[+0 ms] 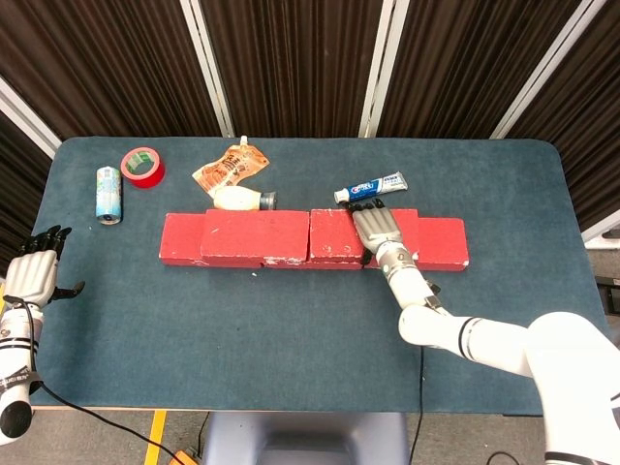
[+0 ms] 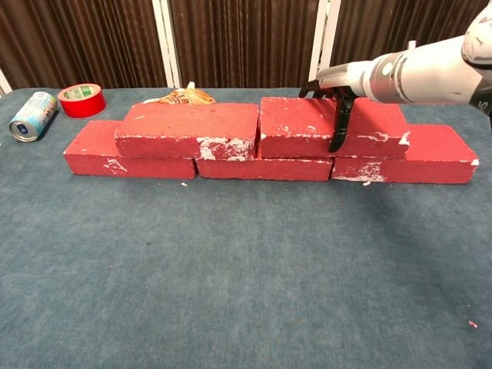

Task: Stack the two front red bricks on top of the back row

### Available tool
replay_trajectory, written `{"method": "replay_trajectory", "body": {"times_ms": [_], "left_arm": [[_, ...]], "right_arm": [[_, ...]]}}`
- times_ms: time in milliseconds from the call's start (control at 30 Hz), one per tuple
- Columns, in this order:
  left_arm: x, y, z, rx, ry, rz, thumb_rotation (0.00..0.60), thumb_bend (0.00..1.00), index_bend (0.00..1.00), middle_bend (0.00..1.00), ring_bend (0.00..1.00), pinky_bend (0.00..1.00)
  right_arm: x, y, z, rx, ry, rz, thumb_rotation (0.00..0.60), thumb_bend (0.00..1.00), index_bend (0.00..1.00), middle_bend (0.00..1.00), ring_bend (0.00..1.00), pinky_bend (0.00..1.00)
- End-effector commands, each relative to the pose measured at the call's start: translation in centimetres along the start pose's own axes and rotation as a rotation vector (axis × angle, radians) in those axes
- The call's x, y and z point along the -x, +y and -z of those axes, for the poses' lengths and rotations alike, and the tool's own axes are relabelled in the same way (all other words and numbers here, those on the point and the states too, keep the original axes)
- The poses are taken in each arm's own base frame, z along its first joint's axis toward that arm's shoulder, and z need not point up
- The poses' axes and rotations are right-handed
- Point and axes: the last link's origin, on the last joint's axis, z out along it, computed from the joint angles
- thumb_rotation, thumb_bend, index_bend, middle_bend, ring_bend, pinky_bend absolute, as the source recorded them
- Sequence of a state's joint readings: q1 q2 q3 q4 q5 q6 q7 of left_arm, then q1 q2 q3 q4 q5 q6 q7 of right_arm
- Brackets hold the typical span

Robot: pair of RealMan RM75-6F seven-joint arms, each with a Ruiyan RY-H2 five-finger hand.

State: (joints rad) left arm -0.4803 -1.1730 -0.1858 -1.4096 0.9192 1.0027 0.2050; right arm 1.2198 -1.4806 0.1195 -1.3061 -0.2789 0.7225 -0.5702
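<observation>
Three red bricks form the bottom row (image 2: 92, 151) across the table. Two more lie on top of it, end to end: the upper left brick (image 1: 254, 232) (image 2: 188, 127) and the upper right brick (image 1: 334, 234) (image 2: 296, 123). My right hand (image 1: 380, 231) (image 2: 334, 83) lies over the upper right brick's right half. Its thumb (image 2: 338, 127) runs down the front face and its fingers reach the back edge, so it grips the brick. My left hand (image 1: 34, 273) hangs at the table's left edge with fingers apart, holding nothing.
Behind the bricks lie a drink can (image 1: 108, 194), a red tape roll (image 1: 142, 167), an orange pouch (image 1: 230, 167), a white bottle (image 1: 242, 200) and a toothpaste tube (image 1: 371, 187). The blue table top (image 2: 246, 269) stretches in front of the bricks.
</observation>
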Motion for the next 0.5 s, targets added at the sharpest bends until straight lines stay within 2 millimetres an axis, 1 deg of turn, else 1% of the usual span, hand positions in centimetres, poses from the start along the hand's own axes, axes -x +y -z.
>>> {"method": "replay_trajectory", "body": {"times_ms": [33,167,433,500], "left_arm": [[0.06,-0.06,0.04,-0.001,-0.002,-0.001,0.6,0.26,0.0,0.0,0.0,0.02],[0.04,-0.01,0.08,0.001,-0.004,0.0,0.6,0.26,0.0,0.0,0.0,0.02],[-0.09,0.03,-0.04,-0.004,-0.005,-0.003,0.6,0.26,0.0,0.0,0.0,0.02],[-0.1,0.0,-0.06,-0.005,-0.007,-0.004,0.6,0.26,0.0,0.0,0.0,0.02]], "right_arm": [[-0.02,-0.05,0.0,0.004,0.001,0.003,0.6,0.14,0.15,0.31,0.19,0.0],[-0.12,-0.2,0.03,0.007,0.004,-0.002,0.6,0.11,0.14,0.29,0.16,0.0],[-0.1,-0.44,-0.06,0.008,0.001,0.001,0.6,0.11,0.13,0.28,0.15,0.0],[-0.06,-0.53,-0.09,0.007,-0.002,0.0,0.6,0.09,0.13,0.28,0.15,0.0]]}}
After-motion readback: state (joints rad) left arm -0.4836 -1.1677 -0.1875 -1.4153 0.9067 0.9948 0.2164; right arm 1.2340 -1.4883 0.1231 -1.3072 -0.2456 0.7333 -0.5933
